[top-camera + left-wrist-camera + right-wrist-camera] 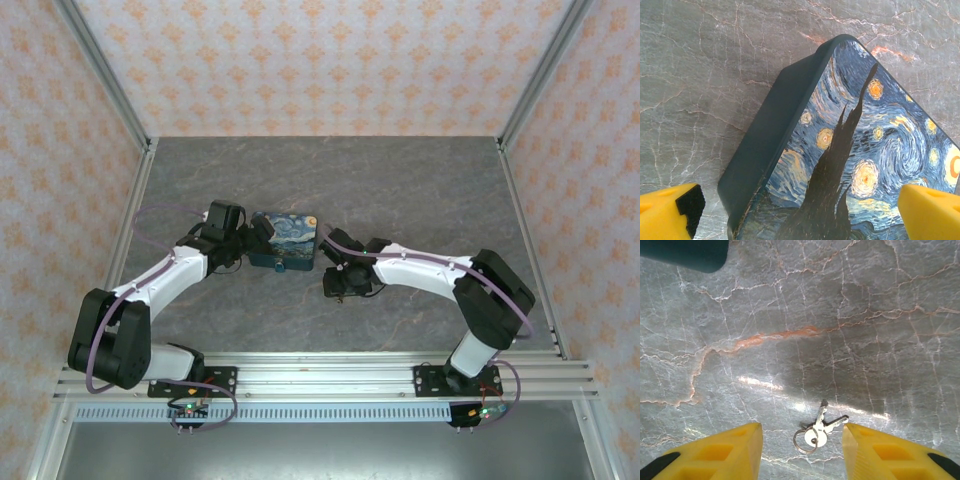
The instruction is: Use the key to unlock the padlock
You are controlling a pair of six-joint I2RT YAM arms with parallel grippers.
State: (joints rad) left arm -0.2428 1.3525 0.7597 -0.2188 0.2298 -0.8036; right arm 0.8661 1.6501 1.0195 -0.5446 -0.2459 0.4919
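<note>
The box [286, 241] lies flat mid-table, its swirling blue-and-yellow painted face [865, 150] up and its sides dark teal. My left gripper [256, 236] hovers at its left end, open [800, 217]. One yellow finger [670, 210] stands clear of the teal side and the other finger [930, 212] is over the painted face. The key [818, 429] is a small silver pair on a ring, lying on the table. My right gripper [802, 447] is open just above it, a finger on each side, touching nothing. A teal corner of the box [687, 252] shows beyond.
The grey marbled tabletop [400, 190] is walled at the back and both sides by patterned panels with metal posts [105, 70]. My right gripper [340, 280] sits just right of the box. An aluminium rail [320, 375] runs along the near edge.
</note>
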